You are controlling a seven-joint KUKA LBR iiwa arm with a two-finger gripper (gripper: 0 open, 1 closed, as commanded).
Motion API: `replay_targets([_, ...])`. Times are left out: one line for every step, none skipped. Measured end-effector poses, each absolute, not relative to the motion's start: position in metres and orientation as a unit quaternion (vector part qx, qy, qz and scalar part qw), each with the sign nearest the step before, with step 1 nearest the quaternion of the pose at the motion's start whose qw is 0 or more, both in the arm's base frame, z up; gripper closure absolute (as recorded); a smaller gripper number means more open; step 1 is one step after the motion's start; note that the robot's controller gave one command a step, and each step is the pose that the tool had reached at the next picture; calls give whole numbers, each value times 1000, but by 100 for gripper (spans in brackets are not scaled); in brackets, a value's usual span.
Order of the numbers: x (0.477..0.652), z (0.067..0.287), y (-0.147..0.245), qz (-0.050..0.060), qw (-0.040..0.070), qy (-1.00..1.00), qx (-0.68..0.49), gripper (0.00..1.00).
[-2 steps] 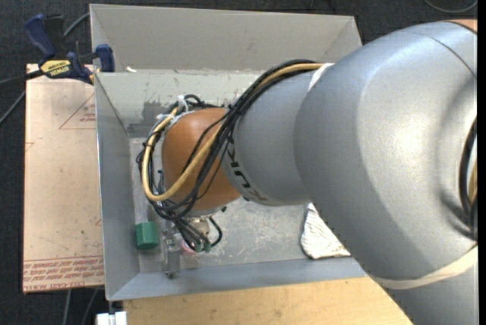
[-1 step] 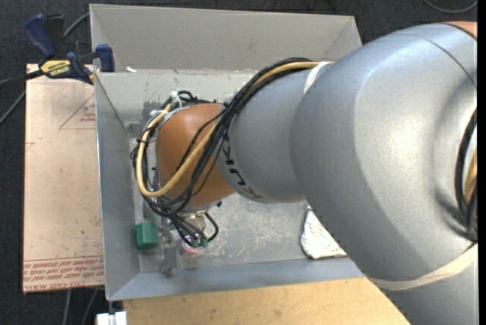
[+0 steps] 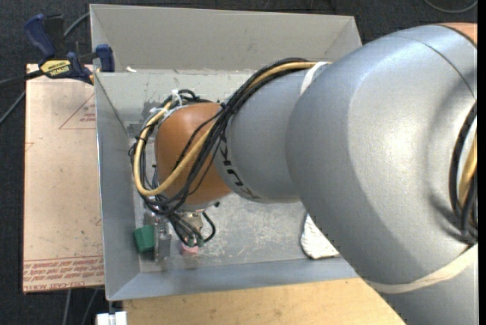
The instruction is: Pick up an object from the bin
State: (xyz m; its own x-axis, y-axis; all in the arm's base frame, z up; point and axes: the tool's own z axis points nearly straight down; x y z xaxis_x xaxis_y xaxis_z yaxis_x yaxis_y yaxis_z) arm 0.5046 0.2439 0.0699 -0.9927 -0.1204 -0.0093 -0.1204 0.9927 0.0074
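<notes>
My tool [image 3: 171,241] is low in the grey metal bin [image 3: 114,187]; can't tell if it's released or clenched (cables hide it). A small green block [image 3: 143,239] sits just beside it on the bin-wall side, and a small pink bit [image 3: 187,246] lies just beside it opposite. I'd judge the block the likeliest pick: prob. light, stiff, not fragile. Best taken across its flat faces, w/ the wall crowding it.

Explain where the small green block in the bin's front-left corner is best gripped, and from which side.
Probably from straight above, across the small green block's front and back faces: the grey metal bin's wall stands close on one side and the gripper on the other, leaving little room there.
</notes>
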Motion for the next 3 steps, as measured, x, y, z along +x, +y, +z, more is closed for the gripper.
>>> replay_targets([505,70,244,4,4,998,-60,100])
replay_targets([497,183,245,5,5,997,-75,100])
replay_targets([497,183,245,5,5,997,-75,100])
